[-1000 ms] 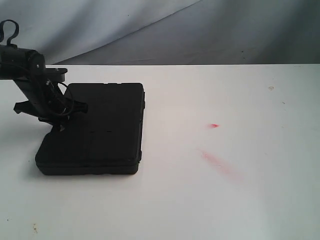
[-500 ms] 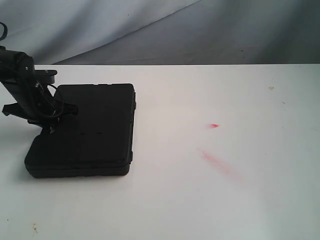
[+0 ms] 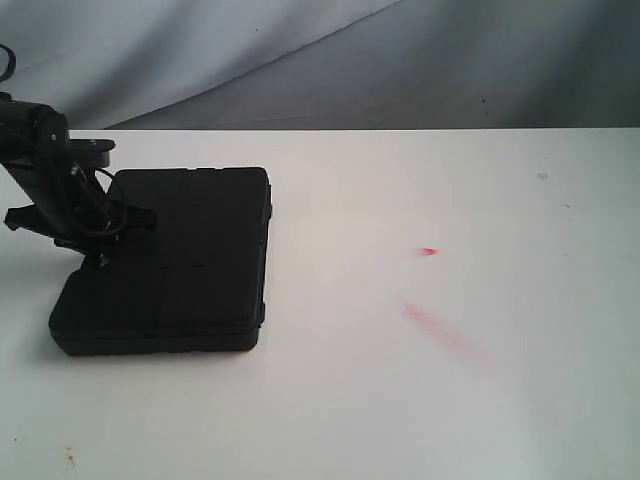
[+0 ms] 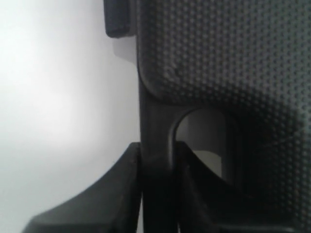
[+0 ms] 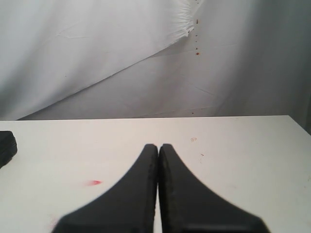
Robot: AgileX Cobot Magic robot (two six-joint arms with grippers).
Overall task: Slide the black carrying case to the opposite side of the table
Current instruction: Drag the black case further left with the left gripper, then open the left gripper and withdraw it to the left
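The matte black case (image 3: pixel 170 260) lies flat on the white table (image 3: pixel 420 400), at its left end. My left gripper (image 3: pixel 100 250) stands at the case's left long edge, slightly open around the handle bar (image 4: pixel 156 126) beside the cut-out. Up close, the dimpled lid (image 4: pixel 228 53) fills the right half of the left wrist view, with one finger on each side of the bar. My right gripper (image 5: pixel 158 148) is shut on nothing, above bare tabletop; it does not show in the exterior view. One corner of the case (image 5: pixel 7 144) shows in the right wrist view.
A small red mark (image 3: pixel 428 251) and a faint red smear (image 3: pixel 440 327) lie right of the table's middle. A grey cloth backdrop (image 3: pixel 400 60) hangs behind the far edge. A few dark specks (image 3: pixel 68 455) sit near the front left.
The case and my left gripper slid leftwards together during the first half second, then stayed still. The right gripper's earlier state is not shown.
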